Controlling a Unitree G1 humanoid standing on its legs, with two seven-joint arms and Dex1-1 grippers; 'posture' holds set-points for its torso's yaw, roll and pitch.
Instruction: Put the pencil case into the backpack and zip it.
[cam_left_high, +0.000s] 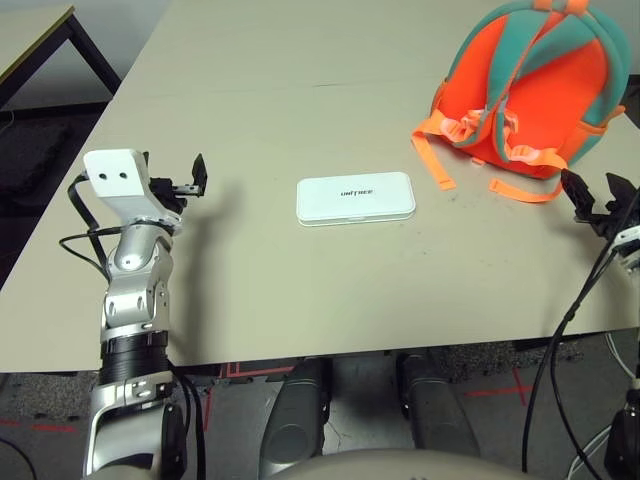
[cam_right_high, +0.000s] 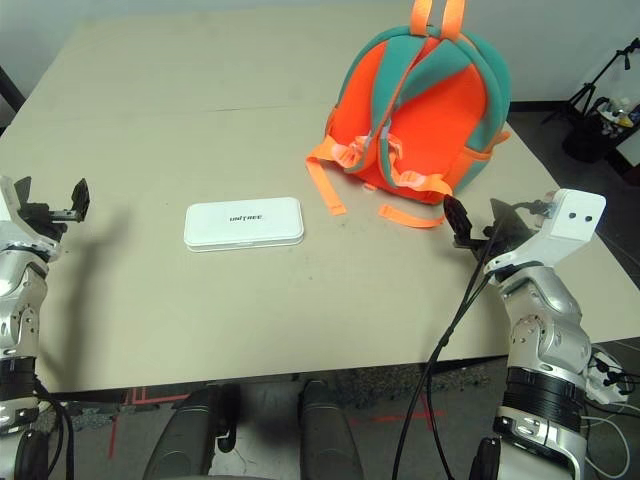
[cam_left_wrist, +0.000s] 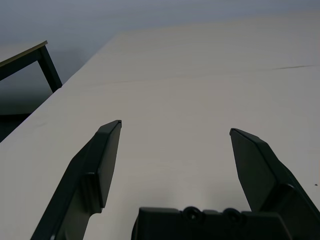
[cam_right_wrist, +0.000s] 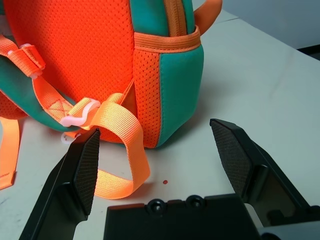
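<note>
At the left edge of the pale beige worktop (cam_left_high: 300, 80), the left gripper (cam_left_wrist: 175, 135) is seen above the surface with its two black fingers (cam_left_wrist: 100, 165) spread wide; nothing is held between them and only bare worktop is seen beyond them. A dark-framed second table (cam_left_high: 40, 40) is visible at the far left, apart from the worktop. Near the middle, the flat white rectangular hard pencil case with rounded corners and dark "UNITREE" lettering (cam_left_high: 355, 198) is laid flat, well apart from both grippers. To the far right, the small soft orange-and-teal backpack (cam_right_high: 420, 110) is stood with its strap side turned towards the robot, its orange straps (cam_right_high: 330, 185) trailing onto the worktop. At the right, the right gripper (cam_right_wrist: 155, 132) is held just beside the backpack's lower corner, its fingers (cam_right_wrist: 85, 165) spread wide and empty; a looped orange strap is seen close to one finger, though contact cannot be told.
</note>
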